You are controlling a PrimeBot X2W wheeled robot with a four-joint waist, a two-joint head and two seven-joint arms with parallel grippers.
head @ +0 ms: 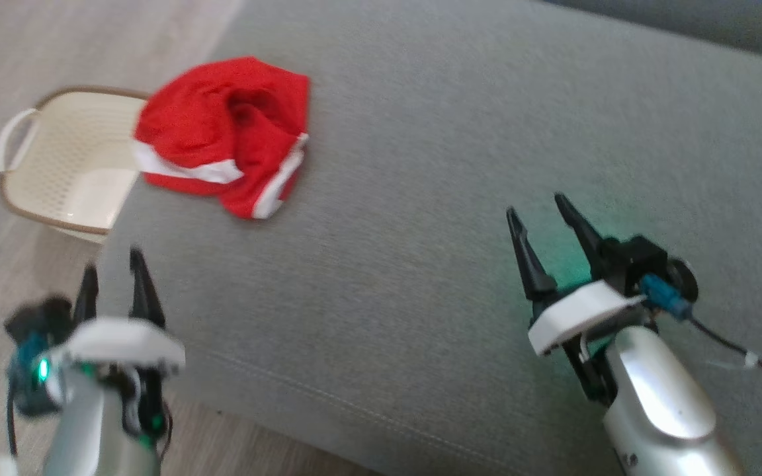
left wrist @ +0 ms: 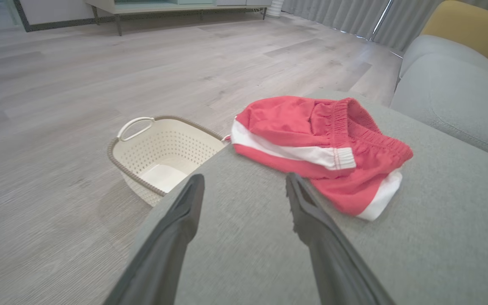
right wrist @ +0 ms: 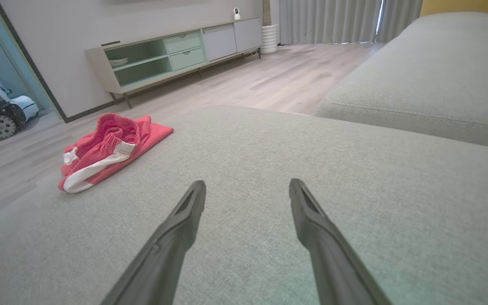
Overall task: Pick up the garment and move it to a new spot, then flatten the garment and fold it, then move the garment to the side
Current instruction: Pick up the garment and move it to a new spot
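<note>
Crumpled red fabric shorts with white trim (head: 222, 132) are lying near the far left corner of the grey fabric sofa cushion (head: 421, 198), beside a cream perforated plastic basket (head: 70, 152) on the floor. The left pincer (head: 113, 264) and right pincer (head: 536, 206) are hovering wide open, holding nothing.

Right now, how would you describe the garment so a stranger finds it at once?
Start at the wide grey cushion. At its corner beside the cream floor basket lies the garment. Unlike its plain neighbours, it is crumpled, red, white-banded.
</note>
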